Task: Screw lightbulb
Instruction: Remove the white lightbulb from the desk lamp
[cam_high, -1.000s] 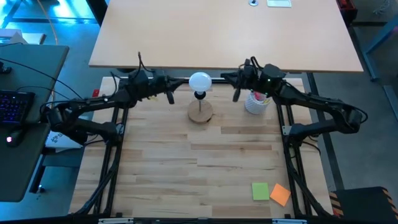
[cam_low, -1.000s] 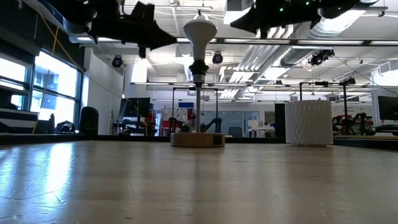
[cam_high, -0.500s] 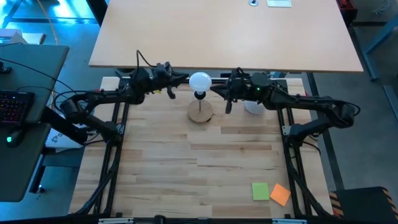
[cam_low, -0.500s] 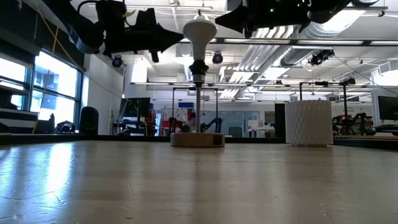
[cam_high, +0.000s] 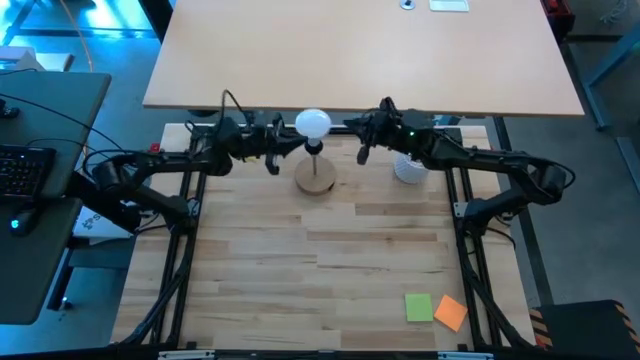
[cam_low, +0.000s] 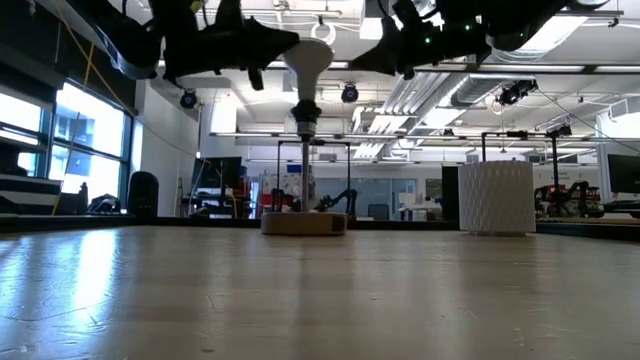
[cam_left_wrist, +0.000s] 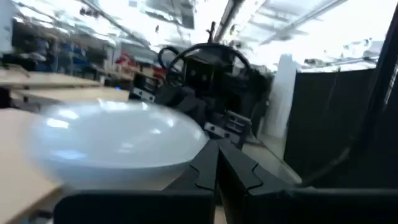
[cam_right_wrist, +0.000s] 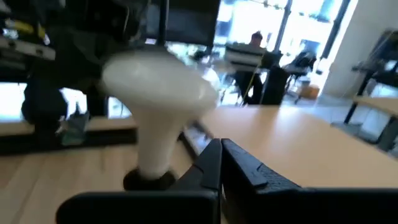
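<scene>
The white frosted lightbulb (cam_high: 313, 123) stands upright in the black socket of a thin post on a round wooden stand (cam_high: 316, 180), whose base rests on the table near the far edge. My left gripper (cam_high: 296, 137) is shut and level at the globe's left side. My right gripper (cam_high: 348, 127) is shut and comes level from the right. Its tips stand close to the bulb's tapering neck (cam_right_wrist: 155, 146). My left gripper lies with its shut fingertips (cam_left_wrist: 208, 163) against the left side of the globe (cam_left_wrist: 183, 146), level, from the table's left. The bulb stays upright in its socket. My right gripper has its shut tips a little to the right of the bulb's neck, with a clear gap between.
A white ribbed cup (cam_high: 408, 167) stands to the right of the stand, under the right arm. A green sticky note (cam_high: 419, 306) and an orange one (cam_high: 452, 312) lie near the front right. A second tabletop (cam_high: 360, 50) lies beyond the far edge.
Both grippers have closed in on the bulb from either side, the right one going left and down, the left one turning its tips up toward the globe. The stand with the bulb has slid a little toward the table's left, still upright.
</scene>
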